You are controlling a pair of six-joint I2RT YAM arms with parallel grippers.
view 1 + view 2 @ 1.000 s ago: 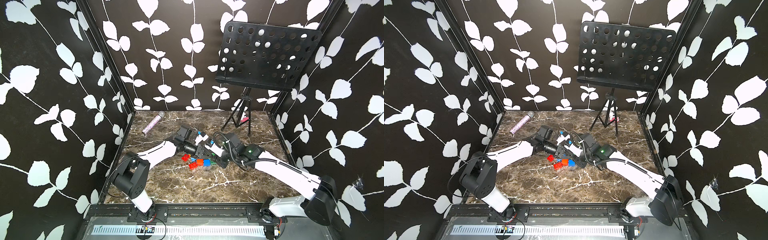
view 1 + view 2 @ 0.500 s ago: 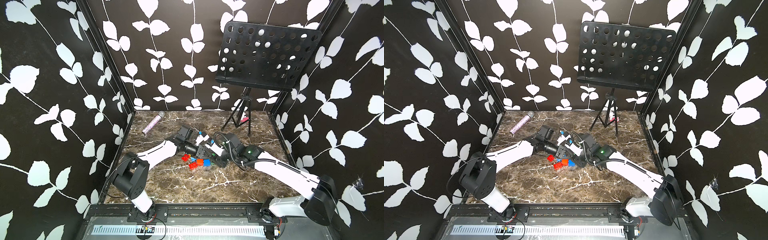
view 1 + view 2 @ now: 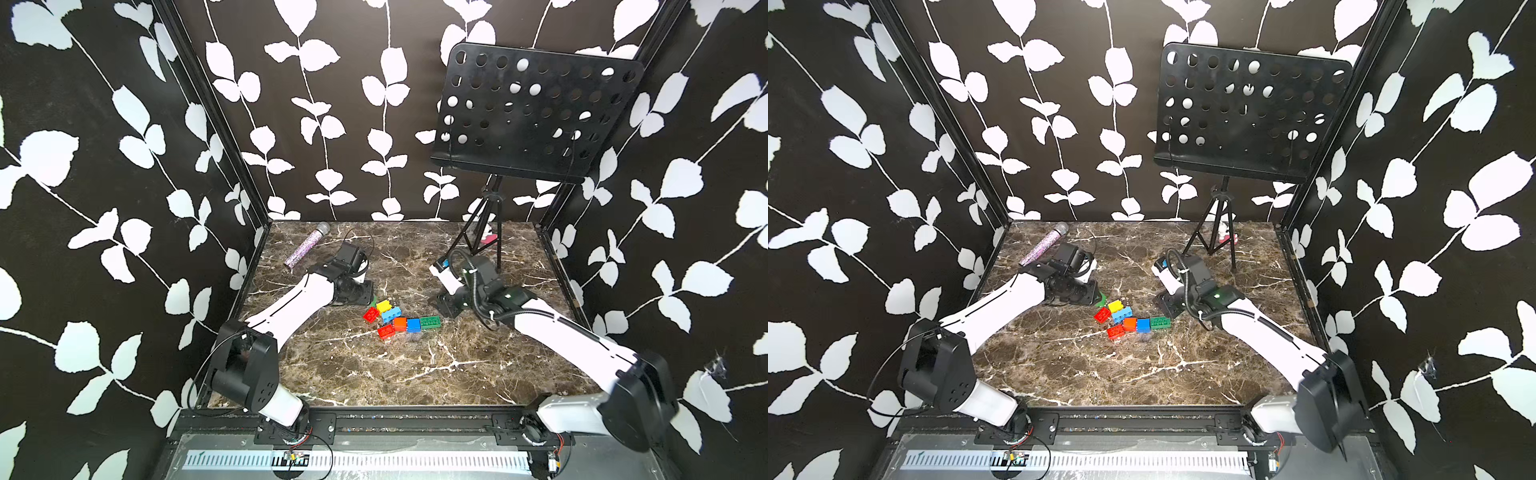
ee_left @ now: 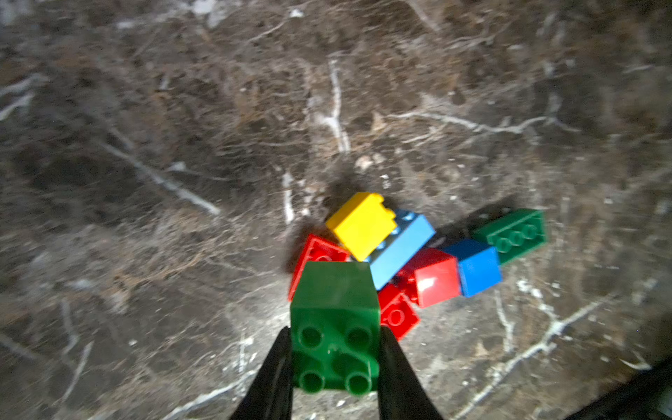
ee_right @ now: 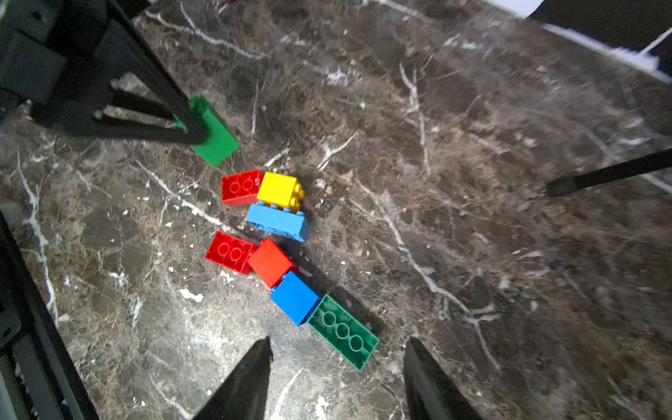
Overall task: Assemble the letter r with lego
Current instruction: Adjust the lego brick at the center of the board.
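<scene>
Between black leaf-patterned walls (image 3: 124,208), on veined brown marble (image 3: 374,374), left pincer (image 4: 335,332) clamps a green brick (image 4: 334,291); right pincer (image 5: 339,343) is spread apart.

Left gripper (image 5: 187,127) partly covers the light green brick (image 5: 218,140)

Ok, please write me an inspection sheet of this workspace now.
Surface: brown marble tabletop.
Job's things: seven lego bricks clustered mid-table, two red, yellow, light blue, orange, blue, long dark green brick; the eighth, a green brick, is held.
Clutter: glitter microphone; music stand; small pink thing by its legs, unclear.
Grippers: left gripper shut on the green brick; right gripper open, empty, near the dark green brick.
Cables: black cable looped along the right arm.
Surroundings: black walls with white leaves.
</scene>
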